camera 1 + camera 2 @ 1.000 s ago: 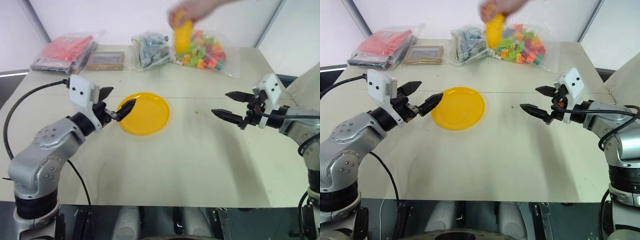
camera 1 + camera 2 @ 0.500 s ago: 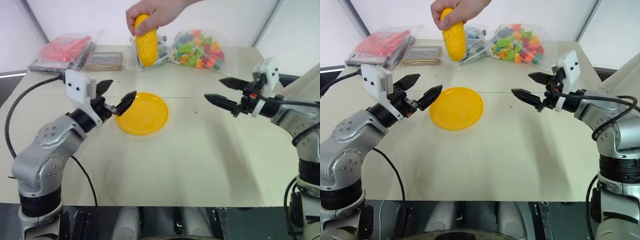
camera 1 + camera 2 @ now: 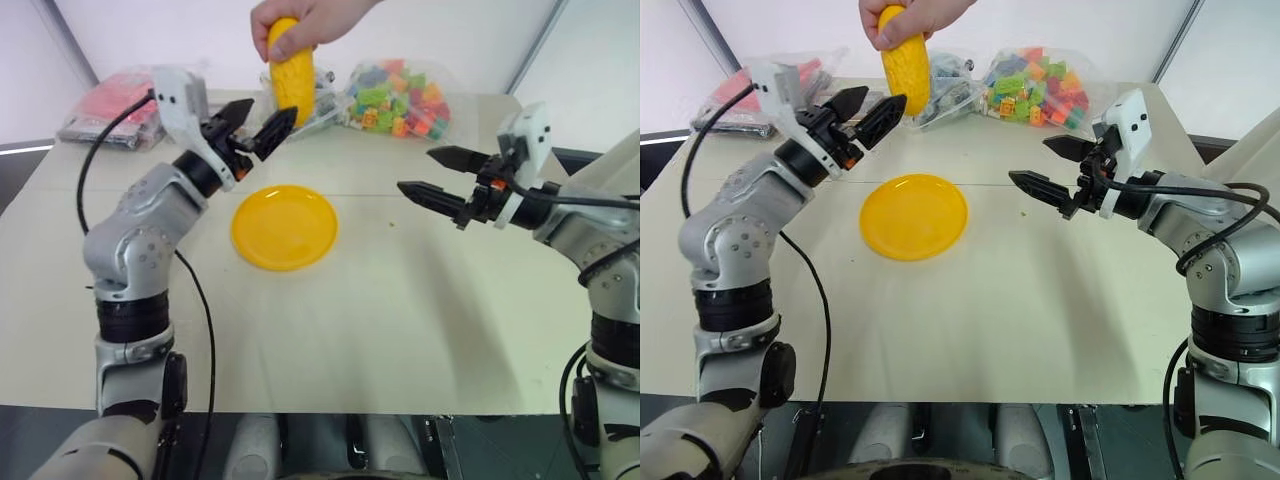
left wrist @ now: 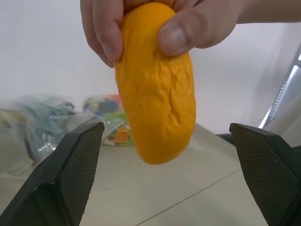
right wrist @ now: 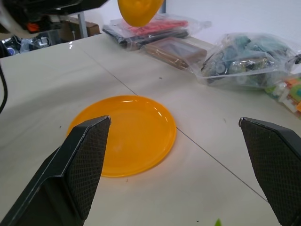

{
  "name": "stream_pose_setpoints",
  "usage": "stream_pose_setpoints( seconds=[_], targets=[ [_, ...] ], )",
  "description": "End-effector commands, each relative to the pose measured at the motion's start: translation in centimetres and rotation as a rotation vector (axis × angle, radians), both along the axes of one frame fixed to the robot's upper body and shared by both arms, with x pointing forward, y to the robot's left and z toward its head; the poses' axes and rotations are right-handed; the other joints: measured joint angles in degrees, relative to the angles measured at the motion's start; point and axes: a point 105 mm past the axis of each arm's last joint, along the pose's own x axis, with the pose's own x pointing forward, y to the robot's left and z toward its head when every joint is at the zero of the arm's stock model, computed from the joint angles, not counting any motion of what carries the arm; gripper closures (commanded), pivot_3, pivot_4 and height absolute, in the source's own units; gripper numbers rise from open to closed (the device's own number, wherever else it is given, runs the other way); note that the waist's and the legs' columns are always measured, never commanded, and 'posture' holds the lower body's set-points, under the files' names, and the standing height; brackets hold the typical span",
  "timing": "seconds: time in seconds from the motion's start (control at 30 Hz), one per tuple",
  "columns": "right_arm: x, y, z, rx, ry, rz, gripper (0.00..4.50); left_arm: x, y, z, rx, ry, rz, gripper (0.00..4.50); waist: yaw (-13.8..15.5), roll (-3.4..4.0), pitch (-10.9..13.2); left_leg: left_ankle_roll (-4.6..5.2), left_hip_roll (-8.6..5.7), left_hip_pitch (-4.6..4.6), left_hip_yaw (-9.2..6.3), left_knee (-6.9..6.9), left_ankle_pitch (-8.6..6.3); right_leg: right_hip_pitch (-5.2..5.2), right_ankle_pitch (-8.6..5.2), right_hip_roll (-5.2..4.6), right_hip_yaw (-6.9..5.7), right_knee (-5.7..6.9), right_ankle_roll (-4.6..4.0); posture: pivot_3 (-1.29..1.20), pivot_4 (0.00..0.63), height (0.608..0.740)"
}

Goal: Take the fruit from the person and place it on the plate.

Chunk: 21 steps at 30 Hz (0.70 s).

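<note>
A person's hand holds the oblong yellow fruit upright by its top end, above the far side of the table. My left gripper is raised just left of the fruit, open, with nothing between its fingers; in the left wrist view the fruit hangs ahead of them, between the two fingertips. The round yellow plate lies flat on the table below. My right gripper hovers open to the right of the plate.
Along the table's far edge lie a red packet, a brown flat box, a clear bag of dark parts and a bag of coloured blocks. The table's near half is bare.
My left arm has lifted from beside the plate up and forward to the fruit. The person's hand brought the fruit leftward and nearer. My right gripper drifted slightly left.
</note>
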Motion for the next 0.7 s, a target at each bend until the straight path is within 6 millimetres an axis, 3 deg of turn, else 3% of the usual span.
stream_pose_setpoints(
  seconds=[0.03,0.53,0.7],
  targets=[
    [-0.8,0.2,1.3,-0.004,-0.060,0.010,0.00,0.0,-0.5,1.5,-0.038,-0.047,-0.063,0.03,0.0,0.00,0.0,0.00,0.00,-0.01,0.00,0.00,0.00,0.00,0.00,0.00,0.00,-0.01,0.00,0.00,0.150,0.731],
    [-1.2,-0.6,1.1,-0.016,-0.076,-0.034,0.00,2.2,-1.2,2.0,-0.045,-0.079,-0.074,0.03,0.1,0.00,0.0,0.00,0.00,-0.01,0.02,0.00,0.00,-0.01,0.00,-0.01,0.00,-0.01,0.01,0.00,0.150,0.731],
    [-1.1,-0.6,1.0,-0.019,-0.076,-0.040,0.00,2.4,-1.4,2.2,-0.053,-0.084,-0.081,2.34,0.1,0.00,0.0,0.00,0.00,-0.02,0.02,0.00,0.00,-0.01,0.00,-0.01,0.00,-0.01,0.01,0.00,0.150,0.731]
  ],
)
